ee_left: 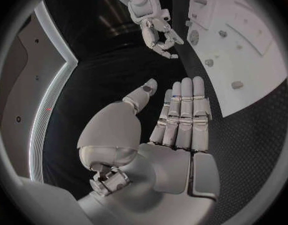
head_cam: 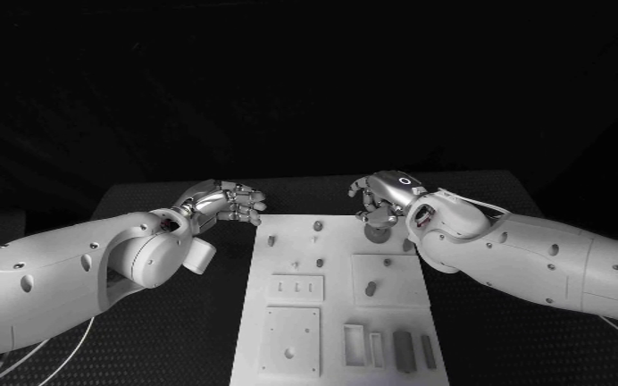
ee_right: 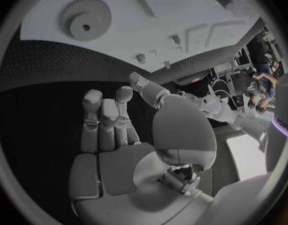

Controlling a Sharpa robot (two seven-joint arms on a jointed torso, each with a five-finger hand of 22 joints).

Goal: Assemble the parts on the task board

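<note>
The white task board [head_cam: 338,310] lies in the middle of the table, with small pegs [head_cam: 371,289] standing in it. A toothed gear [ee_right: 85,19] lies flat at the board's far end, below my right hand [head_cam: 384,195]. That hand hovers over the board's far right corner, fingers loosely spread, holding nothing. My left hand [head_cam: 227,200] hovers just off the board's far left corner with nothing in it. In the left wrist view the left hand [ee_left: 181,117] has straight fingers and the thumb held apart, and the right hand [ee_left: 158,32] shows beyond it beside the gear [ee_left: 194,36].
Near the board's front edge lie several upright rectangular blocks [head_cam: 403,350] and a square plate [head_cam: 291,339]. A slotted plate [head_cam: 296,288] sits mid-board. The black table [head_cam: 168,332] extends on both sides of the board under my arms.
</note>
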